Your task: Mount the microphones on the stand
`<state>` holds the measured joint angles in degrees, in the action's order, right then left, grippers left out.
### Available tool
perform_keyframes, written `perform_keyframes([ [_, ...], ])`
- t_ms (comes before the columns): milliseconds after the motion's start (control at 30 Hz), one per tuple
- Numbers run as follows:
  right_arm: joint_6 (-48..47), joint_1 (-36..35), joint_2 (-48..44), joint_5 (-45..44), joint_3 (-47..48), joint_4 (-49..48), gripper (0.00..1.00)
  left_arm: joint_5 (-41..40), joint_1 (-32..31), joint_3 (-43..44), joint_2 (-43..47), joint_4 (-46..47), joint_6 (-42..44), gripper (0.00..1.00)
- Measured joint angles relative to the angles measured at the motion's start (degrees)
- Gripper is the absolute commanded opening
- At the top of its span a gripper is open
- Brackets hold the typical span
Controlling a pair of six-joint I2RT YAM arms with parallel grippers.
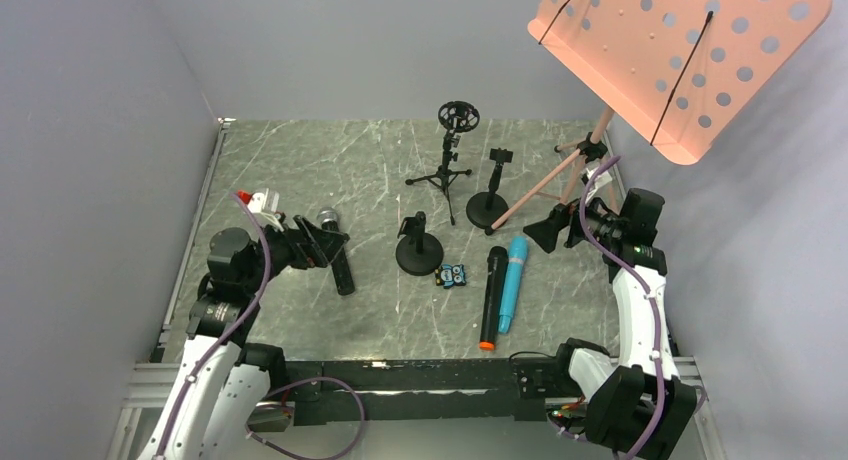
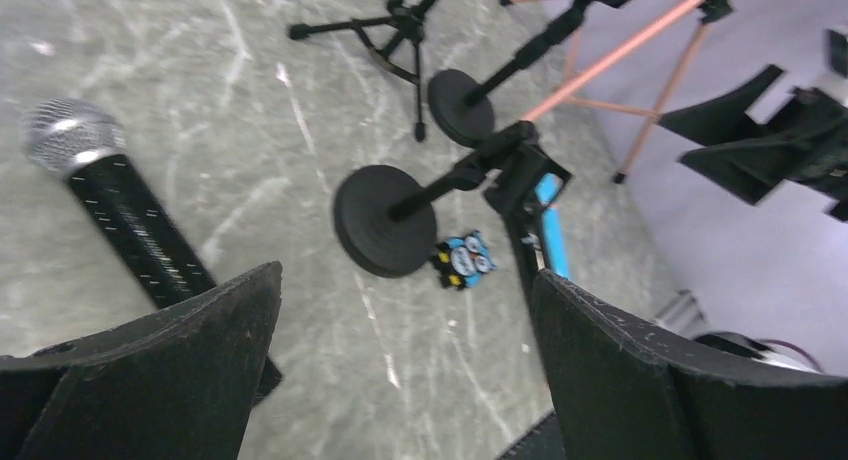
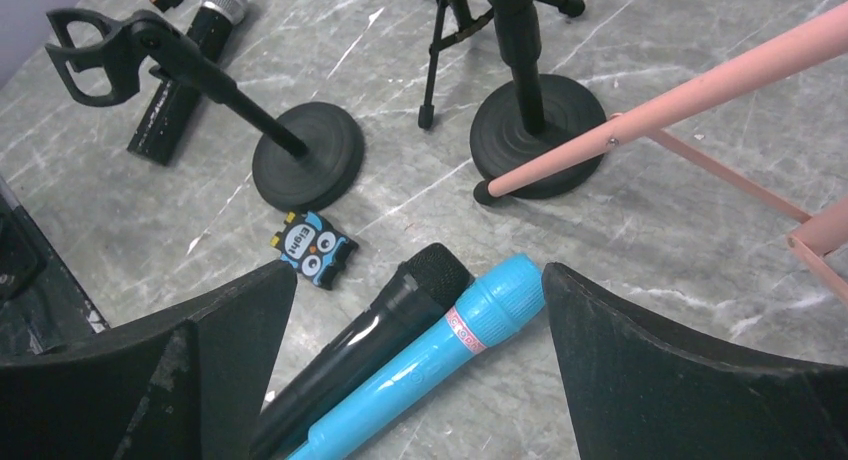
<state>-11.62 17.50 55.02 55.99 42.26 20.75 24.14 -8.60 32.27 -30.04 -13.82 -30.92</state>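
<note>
Left hand (image 2: 405, 276) and right hand (image 3: 420, 270) open wide, holding nothing.
The silver-head mic (image 2: 122, 202) looks light, hard, slippery; grab its black middle.

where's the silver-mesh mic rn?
Top view, left side: the silver-mesh mic lies on the table beneath the open left gripper, left of the nearest round-base stand.

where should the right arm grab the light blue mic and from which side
Grip the light blue microphone across its slim body just behind the head, coming straight down. It lies flat on the table, and the all-black microphone lies close along its left; the head end pokes past that one, probably leaving the jaws more room. The right gripper hangs open near it.
</note>
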Motion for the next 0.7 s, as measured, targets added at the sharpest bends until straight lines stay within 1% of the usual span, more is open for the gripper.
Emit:
perform_keyframes([
  [133, -2.64, 0.0, 0.72, 0.31, 0.0, 1.92, 1.0, 3.08, -2.47, 1.73, -1.92, -0.17, -2.99, 0.99],
  [300, -6.23, 0.0, 0.76, 2.12, 0.0, 4.13, 1.0, 3.32, -9.42, 6.45, -8.28, -0.24, -1.7, 0.98],
  [400, -8.41, -0.02, 0.61, 3.54, 0.0, 5.51, 1.0, 1.14, -13.46, 7.56, -12.0, -0.94, -0.98, 0.96],
  [467, -9.44, -0.02, 0.24, 4.35, 0.0, 6.23, 1.0, -0.92, -16.17, 7.63, -14.14, -1.53, -0.63, 0.92],
  [533, -10.25, -0.07, -0.17, 4.72, 0.0, 6.43, 1.0, -3.32, -18.99, 7.69, -15.34, -2.32, -0.17, 0.92],
  [633, -11.3, -0.22, -0.35, 5.07, 0.0, 6.69, 1.0, -7.61, -23.3, 10.03, -17.27, -4.96, 0.9, 0.92],
  [700, -11.93, -0.46, -0.33, 5.2, 0.0, 6.95, 1.0, -10.73, -26.51, 12.9, -19.61, -6.01, 2.27, 0.9],
])
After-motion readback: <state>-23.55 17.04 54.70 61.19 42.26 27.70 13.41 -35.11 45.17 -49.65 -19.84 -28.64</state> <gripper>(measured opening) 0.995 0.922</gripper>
